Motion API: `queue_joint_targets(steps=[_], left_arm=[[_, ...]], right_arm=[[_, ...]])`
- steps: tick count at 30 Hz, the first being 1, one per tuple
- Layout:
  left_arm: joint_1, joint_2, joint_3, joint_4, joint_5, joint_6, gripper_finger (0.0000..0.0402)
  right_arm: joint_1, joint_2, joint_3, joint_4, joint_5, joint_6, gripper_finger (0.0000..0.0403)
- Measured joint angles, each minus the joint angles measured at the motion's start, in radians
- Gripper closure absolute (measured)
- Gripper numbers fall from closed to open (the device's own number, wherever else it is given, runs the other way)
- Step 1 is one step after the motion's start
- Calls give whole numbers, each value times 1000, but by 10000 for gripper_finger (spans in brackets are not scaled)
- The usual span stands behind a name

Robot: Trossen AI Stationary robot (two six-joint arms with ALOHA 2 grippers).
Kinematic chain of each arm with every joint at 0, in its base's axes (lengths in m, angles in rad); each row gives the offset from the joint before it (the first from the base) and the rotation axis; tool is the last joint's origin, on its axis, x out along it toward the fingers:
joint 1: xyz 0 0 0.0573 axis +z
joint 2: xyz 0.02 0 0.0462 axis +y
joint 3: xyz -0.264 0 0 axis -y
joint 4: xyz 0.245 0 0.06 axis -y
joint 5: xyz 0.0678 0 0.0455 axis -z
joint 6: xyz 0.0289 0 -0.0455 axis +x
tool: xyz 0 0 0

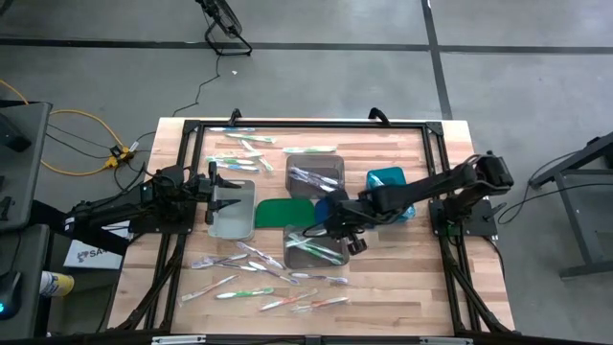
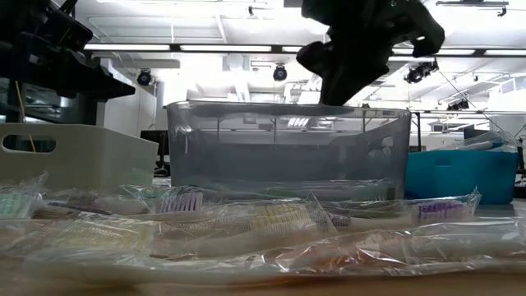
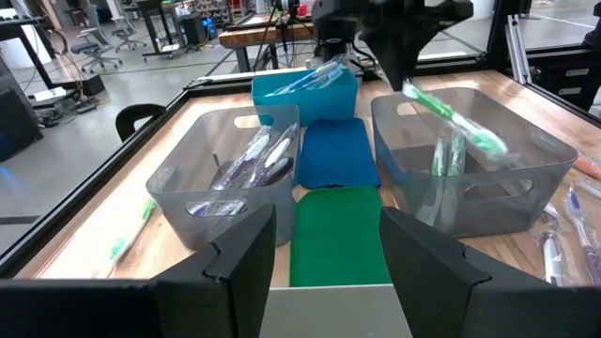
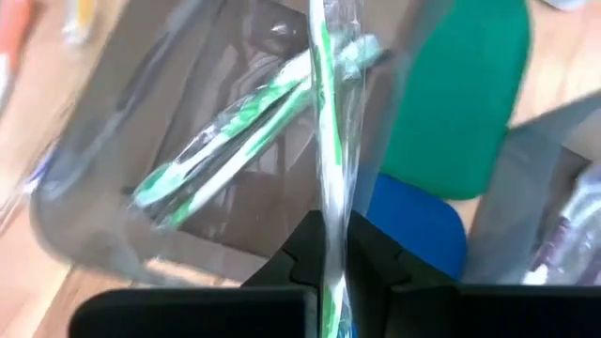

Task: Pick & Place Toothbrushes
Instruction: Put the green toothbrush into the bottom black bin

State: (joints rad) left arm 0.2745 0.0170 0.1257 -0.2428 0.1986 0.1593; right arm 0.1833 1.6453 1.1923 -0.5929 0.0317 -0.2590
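The right gripper (image 4: 329, 268) was shut on a green toothbrush (image 4: 324, 141) in its wrapper, held over the grey bin (image 1: 314, 247) near the counter's middle. Next, it could be lowered and let go. The left gripper (image 3: 324, 249) waited, jaws open

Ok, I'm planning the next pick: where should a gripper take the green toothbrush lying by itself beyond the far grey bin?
Take the green toothbrush at mid-handle, coming straight down and closing across its thin width. It lies flat and apart from its neighbours, so both long sides look free.
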Motion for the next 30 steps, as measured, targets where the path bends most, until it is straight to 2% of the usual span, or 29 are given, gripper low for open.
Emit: queue_joint_targets(steps=[6,14,25,30], left_arm=[[0,0,0,0,0,0,215],[0,0,0,0,0,0,215],[0,0,0,0,0,0,215],[0,0,0,0,0,0,215]], right_arm=[[0,10,0,0,-69,-119,388],[0,31,-1,-4,-86,-210,377],[0,31,0,21,-101,-234,261],[-6,2,0,31,-68,-109,219]])
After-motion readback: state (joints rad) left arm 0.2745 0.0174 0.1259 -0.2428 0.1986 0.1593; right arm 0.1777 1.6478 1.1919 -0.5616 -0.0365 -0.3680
